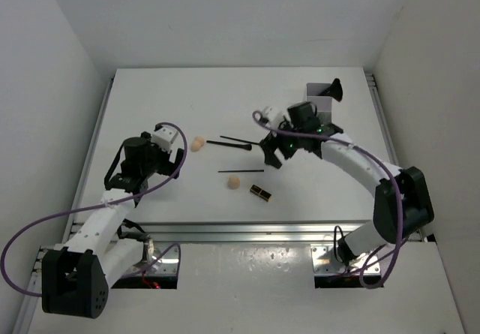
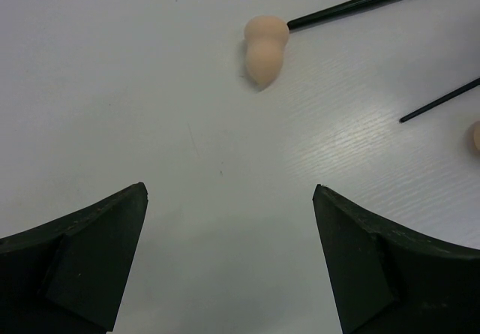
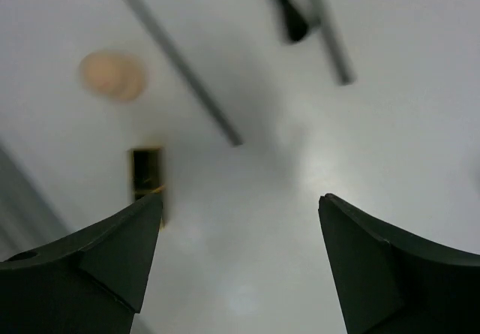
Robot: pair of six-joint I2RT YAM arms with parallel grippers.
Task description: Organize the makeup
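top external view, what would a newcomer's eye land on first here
Small makeup lies scattered mid-table between the arms: a peach sponge near the left gripper, a second sponge beside a black-gold lipstick, and thin black brushes. Both grippers hang open and empty, the right gripper above the table near the lipstick. A translucent box sits far right.

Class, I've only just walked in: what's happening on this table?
Two robot arms are sorting makeup, and neither holds anything right now. The left arm's jaws stand open over bare table, short of a peach sponge. The right arm's jaws, also open, hang near the black-gold lipstick, a second sponge and a thin pencil. One brush lies loose; another black brush shows at the box.
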